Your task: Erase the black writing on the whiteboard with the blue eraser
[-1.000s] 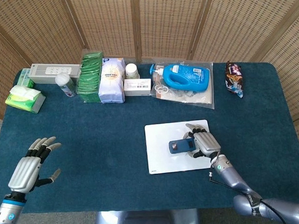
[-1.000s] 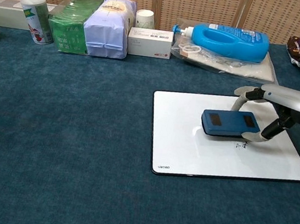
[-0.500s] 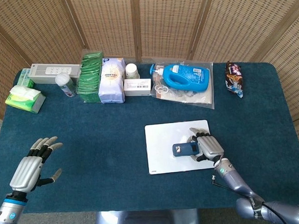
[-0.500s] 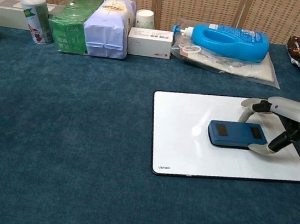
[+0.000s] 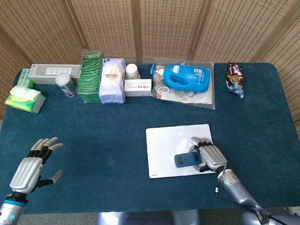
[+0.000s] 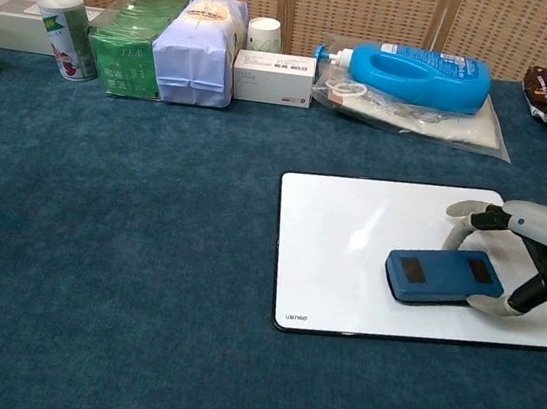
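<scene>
The right hand (image 6: 523, 260) holds the eraser (image 6: 444, 276) flat on the whiteboard (image 6: 351, 230), near the board's front edge. The eraser sticks out from the hand toward 9 o'clock, and its long side runs left to right. It is blue with two dark patches on top. No black writing shows on the bare board now. The left hand (image 5: 32, 163) is far off at the table's front left, with fingers spread and holding nothing.

Bench (image 5: 91, 129) covered in dark teal cloth. Whiteboard (image 6: 349, 245) white, black-edged. Eraser (image 6: 443, 276) blue, two dark patches. Bottle (image 5: 185, 76) bright blue. Screen (image 5: 161, 23) woven tan.
</scene>
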`<state>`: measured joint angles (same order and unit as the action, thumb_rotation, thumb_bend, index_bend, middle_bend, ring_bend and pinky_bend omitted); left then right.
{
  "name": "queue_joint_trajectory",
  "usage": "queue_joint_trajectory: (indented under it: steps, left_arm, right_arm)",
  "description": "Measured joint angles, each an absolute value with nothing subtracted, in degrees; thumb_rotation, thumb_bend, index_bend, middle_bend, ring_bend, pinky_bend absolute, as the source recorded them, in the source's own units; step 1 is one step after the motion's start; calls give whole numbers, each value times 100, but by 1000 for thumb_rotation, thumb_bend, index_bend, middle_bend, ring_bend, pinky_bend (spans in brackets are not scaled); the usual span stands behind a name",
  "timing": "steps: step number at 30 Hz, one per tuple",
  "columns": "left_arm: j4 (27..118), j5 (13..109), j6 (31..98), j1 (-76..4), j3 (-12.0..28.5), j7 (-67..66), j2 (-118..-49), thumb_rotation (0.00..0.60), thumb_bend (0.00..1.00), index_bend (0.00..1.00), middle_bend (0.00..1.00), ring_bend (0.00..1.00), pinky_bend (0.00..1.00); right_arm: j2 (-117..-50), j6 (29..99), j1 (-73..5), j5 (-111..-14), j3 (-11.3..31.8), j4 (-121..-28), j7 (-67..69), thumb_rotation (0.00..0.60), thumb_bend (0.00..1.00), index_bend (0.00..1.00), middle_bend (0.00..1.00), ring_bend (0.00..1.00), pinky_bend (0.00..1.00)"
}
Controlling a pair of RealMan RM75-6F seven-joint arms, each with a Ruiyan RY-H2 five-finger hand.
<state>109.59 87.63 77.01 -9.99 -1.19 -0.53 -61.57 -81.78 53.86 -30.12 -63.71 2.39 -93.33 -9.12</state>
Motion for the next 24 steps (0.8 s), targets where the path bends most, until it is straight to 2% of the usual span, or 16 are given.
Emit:
queue_joint_trajectory:
  steps: [8, 24]
  left_arm:
    - [11009, 8766, 7709, -1002, -116, -122, -6164, 600, 383, 169, 92, 0, 0]
    - [11068, 8784, 7802, -927, -151, -176, -6123, 600, 383, 169, 92, 0, 0]
  right_arm:
    - [-8182, 5320, -2998, -6435, 264, -9205, -772, 600, 303, 587, 72, 0, 0]
    - [-8336, 4858, -3325, -6494, 590, -8527, -396, 600, 303, 587, 73, 0, 0]
